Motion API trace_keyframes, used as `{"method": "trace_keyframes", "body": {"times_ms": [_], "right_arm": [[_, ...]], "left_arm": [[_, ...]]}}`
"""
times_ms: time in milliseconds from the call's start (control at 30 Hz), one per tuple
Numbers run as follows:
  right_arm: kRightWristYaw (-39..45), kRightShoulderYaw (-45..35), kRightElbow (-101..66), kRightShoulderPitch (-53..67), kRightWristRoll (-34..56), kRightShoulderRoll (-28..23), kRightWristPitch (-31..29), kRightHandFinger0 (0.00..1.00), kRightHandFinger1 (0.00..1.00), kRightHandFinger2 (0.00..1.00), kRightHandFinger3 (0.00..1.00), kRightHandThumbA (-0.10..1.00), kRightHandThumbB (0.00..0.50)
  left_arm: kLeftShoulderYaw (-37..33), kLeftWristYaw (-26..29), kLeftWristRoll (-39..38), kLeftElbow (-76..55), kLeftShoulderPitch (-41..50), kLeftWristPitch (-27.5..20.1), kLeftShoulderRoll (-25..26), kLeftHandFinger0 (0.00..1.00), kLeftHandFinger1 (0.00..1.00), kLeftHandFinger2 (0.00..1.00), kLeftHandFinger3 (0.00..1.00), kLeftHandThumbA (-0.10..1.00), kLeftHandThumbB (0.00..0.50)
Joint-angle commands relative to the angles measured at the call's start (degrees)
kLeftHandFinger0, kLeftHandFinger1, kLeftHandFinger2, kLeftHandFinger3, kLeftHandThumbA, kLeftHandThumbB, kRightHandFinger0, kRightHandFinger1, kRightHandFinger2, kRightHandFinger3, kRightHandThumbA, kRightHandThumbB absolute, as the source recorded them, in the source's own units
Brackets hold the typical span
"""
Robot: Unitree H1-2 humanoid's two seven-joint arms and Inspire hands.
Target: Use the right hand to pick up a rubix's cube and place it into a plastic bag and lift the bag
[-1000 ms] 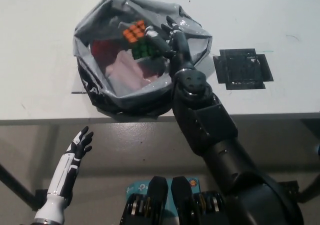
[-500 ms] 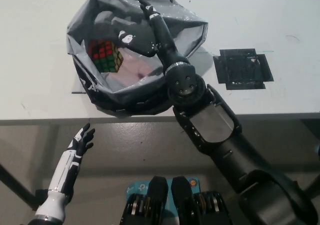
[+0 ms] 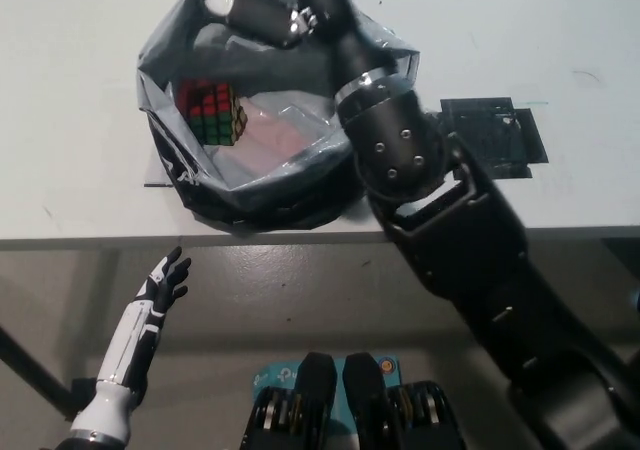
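The Rubik's cube [image 3: 212, 112] lies inside the grey plastic bag [image 3: 180, 185], against its left wall, red and green faces showing. The bag stands open on the white table [image 3: 70, 120]. My black right hand [image 3: 255, 12] is in the air high above the bag, near the top edge of the picture, well apart from the cube. Its forearm crosses over the bag's right side and hides that part of the rim. The hand does not hold the rim. My white left hand [image 3: 163, 282] rests low at the left, below the table edge, open.
A pink thing [image 3: 275, 142] lies in the bag beside the cube. A black taped square [image 3: 490, 135] marks the table right of the bag. The table's front edge [image 3: 100, 238] runs just below the bag.
The cube went from my right hand into the bag and now lies at its left. The right hand has drawn up high above the bag. The left hand stayed put.
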Motion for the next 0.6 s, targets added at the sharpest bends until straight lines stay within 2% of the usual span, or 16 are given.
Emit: {"method": "trace_keyframes", "body": {"times_ms": [0,33,67,100,167,233,400,467,567], "right_arm": [[2.01,-0.92,-4.86,-2.53,-7.98,-4.46,1.22,1.00,1.00,1.00,1.00,0.61,0.338],[2.54,-1.01,-4.65,-2.44,-7.91,-4.80,1.56,1.00,1.00,1.00,1.00,0.62,0.350],[3.72,-0.37,-3.22,-2.31,-8.97,-6.21,2.49,1.00,1.00,1.00,1.00,0.66,0.385],[4.17,-0.07,-2.67,-2.27,-9.52,-6.75,2.93,1.00,1.00,1.00,1.00,0.67,0.389],[5.19,0.77,-0.71,-2.31,-11.52,-7.86,5.96,1.00,1.00,1.00,1.00,0.68,0.442],[5.39,1.26,2.32,-2.46,-13.14,-8.86,7.36,1.00,1.00,1.00,1.00,0.63,0.453],[6.85,2.51,12.65,-3.68,-15.08,-10.93,8.20,1.00,1.00,1.00,1.00,0.67,0.483],[7.09,2.46,16.17,-4.31,-14.88,-11.28,7.03,1.00,1.00,1.00,1.00,0.66,0.500],[8.96,2.57,21.78,-5.94,-14.73,-11.61,6.96,1.00,1.00,1.00,1.00,0.63,0.498]], "left_arm": [[-0.11,-1.10,-0.54,-1.50,-0.20,-1.82,1.26,1.00,1.00,1.00,1.00,1.00,0.172],[-0.12,-1.13,-0.59,-1.50,-0.17,-1.80,1.16,1.00,1.00,1.00,1.00,1.00,0.171],[-0.20,-1.21,-0.48,-1.41,-0.11,-2.07,1.10,1.00,1.00,1.00,1.00,1.00,0.169],[-0.23,-1.22,-0.41,-1.37,-0.08,-2.17,1.08,1.00,1.00,1.00,1.00,1.00,0.169],[-0.24,-1.14,-0.22,-1.33,0.05,-2.34,1.01,1.00,1.00,1.00,1.00,1.00,0.177],[-0.14,-1.35,-0.78,-1.46,0.10,-1.97,0.94,1.00,1.00,1.00,1.00,1.00,0.188],[-0.25,-1.13,-0.19,-1.79,0.07,-1.53,0.94,1.00,1.00,1.00,1.00,1.00,0.187],[-0.21,-1.14,-0.29,-1.61,-0.01,-1.69,0.95,1.00,1.00,1.00,1.00,1.00,0.175],[-0.06,-1.18,-0.55,-1.63,0.03,-1.83,1.01,1.00,1.00,1.00,1.00,1.00,0.169]]}}
